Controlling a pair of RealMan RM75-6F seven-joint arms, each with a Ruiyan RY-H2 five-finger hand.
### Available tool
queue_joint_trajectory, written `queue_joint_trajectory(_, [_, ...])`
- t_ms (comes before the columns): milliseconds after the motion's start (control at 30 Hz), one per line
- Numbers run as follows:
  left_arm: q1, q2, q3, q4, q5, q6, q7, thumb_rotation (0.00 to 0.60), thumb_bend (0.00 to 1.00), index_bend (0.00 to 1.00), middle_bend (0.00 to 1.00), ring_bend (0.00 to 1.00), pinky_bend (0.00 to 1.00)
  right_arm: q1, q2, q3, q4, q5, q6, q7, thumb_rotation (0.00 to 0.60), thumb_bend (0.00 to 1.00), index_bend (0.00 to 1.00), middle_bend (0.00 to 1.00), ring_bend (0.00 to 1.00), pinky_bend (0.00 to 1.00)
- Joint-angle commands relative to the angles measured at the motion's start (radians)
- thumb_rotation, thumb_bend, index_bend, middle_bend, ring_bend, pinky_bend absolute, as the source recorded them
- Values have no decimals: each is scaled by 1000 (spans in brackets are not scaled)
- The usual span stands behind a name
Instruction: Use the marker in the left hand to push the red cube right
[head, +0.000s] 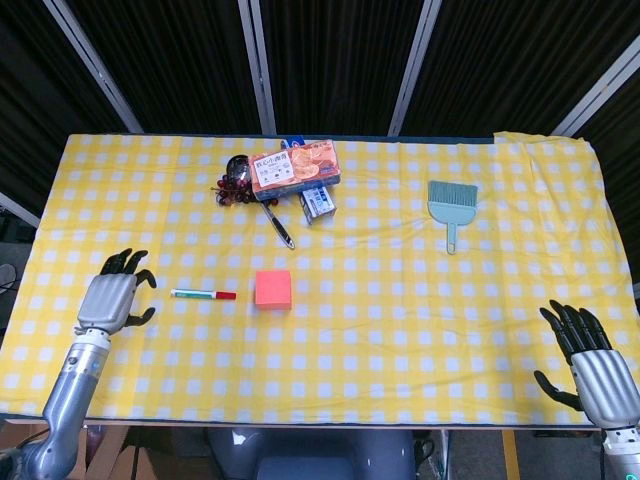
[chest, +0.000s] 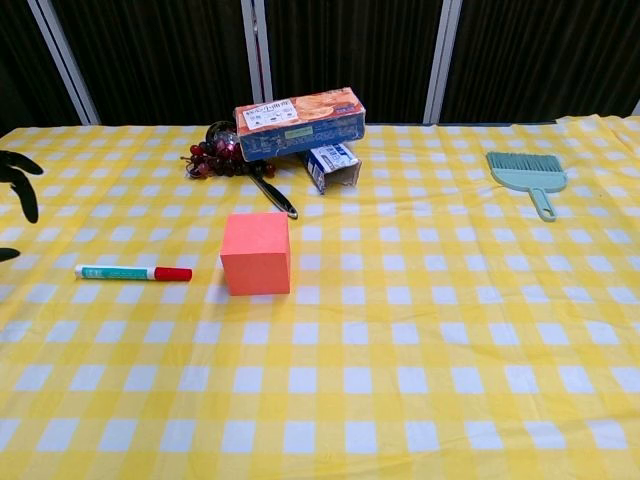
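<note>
The red cube (head: 273, 289) (chest: 256, 253) sits on the yellow checked cloth near the middle-left. Just left of it lies the marker (head: 203, 294) (chest: 133, 272), white-bodied with a red cap pointing at the cube. My left hand (head: 113, 299) hovers open to the left of the marker, fingers spread, holding nothing; only its dark fingertips (chest: 20, 188) show at the chest view's left edge. My right hand (head: 595, 365) is open at the near right corner, far from both objects.
At the back stand a biscuit box (head: 294, 167), a smaller blue-white box (head: 318, 204), a bunch of dark grapes (head: 230, 190) and a spoon (head: 262, 198). A teal hand brush (head: 451, 204) lies back right. The table's near edge (head: 320, 422) runs close to my right hand.
</note>
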Motion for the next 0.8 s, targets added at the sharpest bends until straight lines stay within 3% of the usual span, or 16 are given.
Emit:
queue_joint_trajectory(33, [-64,-71,-27,70,-77,-49,65,600,316,440,86,0,85,0,1,0,0,0,2,3,600,342,0,0,0,45])
queue_joint_trajectory(433, [-177,-214,-31,208,-236,-88,185,600,320,446,86,0,85,0,3,1,1,-3,4,16,600,342,0,0,0,45])
queue_joint_trajectory(800, [-222,-288,-18,281,-289,-92,214,600,320,469,87,0,85,0,4,2,2,-2,6,23,600,342,0,0,0,45])
